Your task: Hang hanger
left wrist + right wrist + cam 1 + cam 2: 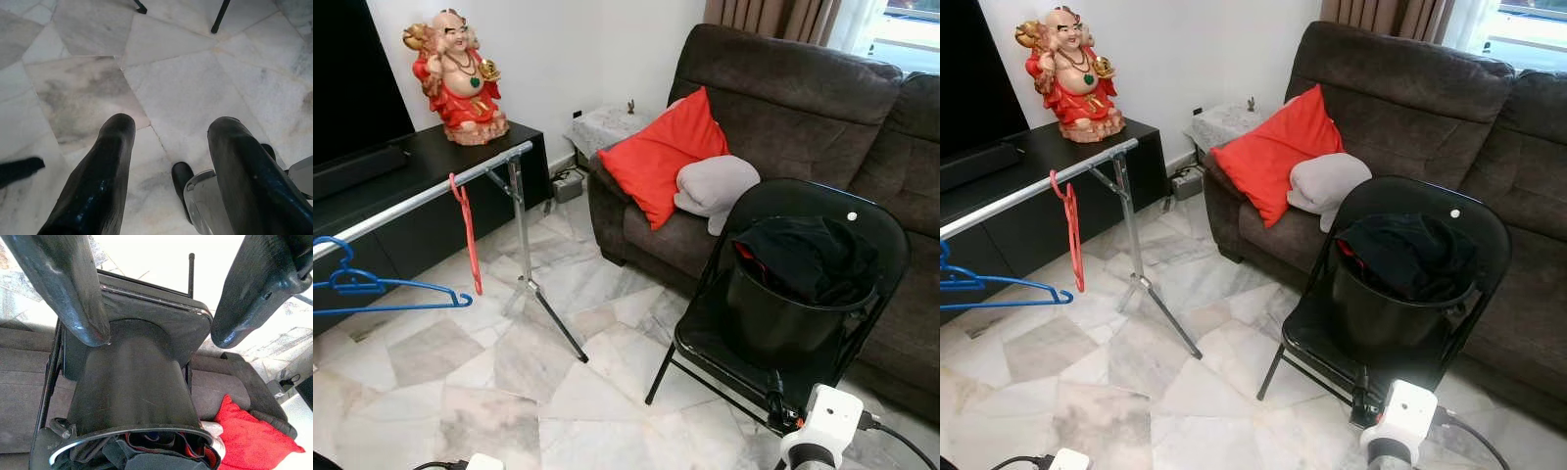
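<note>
A metal clothes rail (421,196) stands at the left on a tripod leg. A red hanger (468,230) hangs from it near its end, and a blue hanger (372,289) hangs further left. On a black folding chair (886,235) stands a black bucket (773,323) holding dark cloth (808,255) with a bit of red showing. My right gripper (159,335) is open, low in front of the chair, with nothing between its fingers and the bucket (132,387) beyond them. My left gripper (171,122) is open and empty, pointing at the marble floor.
A brown sofa (773,88) with a red cushion (661,152) and a grey cushion (715,184) stands behind the chair. A black TV cabinet (431,211) with a red statue (458,78) lies behind the rail. The rail's splayed leg (553,318) reaches into the floor space.
</note>
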Tool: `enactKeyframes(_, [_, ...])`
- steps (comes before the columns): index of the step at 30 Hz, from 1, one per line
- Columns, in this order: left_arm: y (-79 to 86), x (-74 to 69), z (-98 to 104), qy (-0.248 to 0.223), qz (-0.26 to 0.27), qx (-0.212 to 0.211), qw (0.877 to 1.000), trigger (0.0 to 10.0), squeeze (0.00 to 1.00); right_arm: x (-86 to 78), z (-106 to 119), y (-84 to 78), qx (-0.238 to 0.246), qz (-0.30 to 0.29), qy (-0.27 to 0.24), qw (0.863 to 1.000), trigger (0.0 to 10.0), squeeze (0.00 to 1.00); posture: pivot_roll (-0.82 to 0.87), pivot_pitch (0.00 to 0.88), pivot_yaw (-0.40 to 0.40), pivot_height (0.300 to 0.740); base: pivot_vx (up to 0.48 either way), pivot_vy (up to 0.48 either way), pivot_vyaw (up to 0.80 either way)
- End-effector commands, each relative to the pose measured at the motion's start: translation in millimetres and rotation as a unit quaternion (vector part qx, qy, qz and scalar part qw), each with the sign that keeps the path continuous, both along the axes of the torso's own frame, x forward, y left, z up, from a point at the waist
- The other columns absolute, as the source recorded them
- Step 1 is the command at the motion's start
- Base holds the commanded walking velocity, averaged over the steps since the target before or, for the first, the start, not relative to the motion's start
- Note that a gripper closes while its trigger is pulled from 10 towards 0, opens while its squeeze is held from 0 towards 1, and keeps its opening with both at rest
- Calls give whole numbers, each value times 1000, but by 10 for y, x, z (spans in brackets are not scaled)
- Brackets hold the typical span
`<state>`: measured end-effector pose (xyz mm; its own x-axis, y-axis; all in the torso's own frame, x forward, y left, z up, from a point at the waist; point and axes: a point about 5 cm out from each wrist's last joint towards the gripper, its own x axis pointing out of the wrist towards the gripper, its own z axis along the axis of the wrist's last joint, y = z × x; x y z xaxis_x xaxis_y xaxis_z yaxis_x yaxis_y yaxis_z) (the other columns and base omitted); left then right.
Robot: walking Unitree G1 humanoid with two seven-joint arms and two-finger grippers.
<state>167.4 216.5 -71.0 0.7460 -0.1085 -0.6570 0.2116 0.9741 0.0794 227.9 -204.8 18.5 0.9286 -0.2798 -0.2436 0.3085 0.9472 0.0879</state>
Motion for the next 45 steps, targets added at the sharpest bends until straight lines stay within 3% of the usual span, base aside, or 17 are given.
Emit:
enactKeyframes(1, [14, -60, -36, 16, 6, 2, 1000, 10000, 0, 10, 15, -16, 4, -6, -2, 1000, 10000, 0, 116, 8, -7, 740, 240, 0, -606])
enactKeyframes(5, [16, -79, -43, 18, 7, 1, 1000, 10000, 0, 18, 15, -12, 5, -5, -3, 1000, 10000, 0, 117, 5, -7, 740, 270, 0, -800])
enactKeyframes(32, [31, -124, -67, 28, 13, 3, 1000, 10000, 0, 57, 41, 18, 1, 3, -14, 1000, 10000, 0, 119, 0, -8, 740, 294, 0, 0])
enactKeyframes(41, [20, -157, -82, 31, 15, 3, 999, 10000, 0, 57, 66, 25, -8, 8, -18, 1000, 10000, 0, 116, 8, -9, 740, 196, 0, 0])
enactKeyframes(45, [21, -163, -85, 31, 17, 3, 999, 10000, 0, 88, 172, 52, -37, 25, -43, 998, 10000, 0, 115, 13, -9, 740, 0, 0, 0])
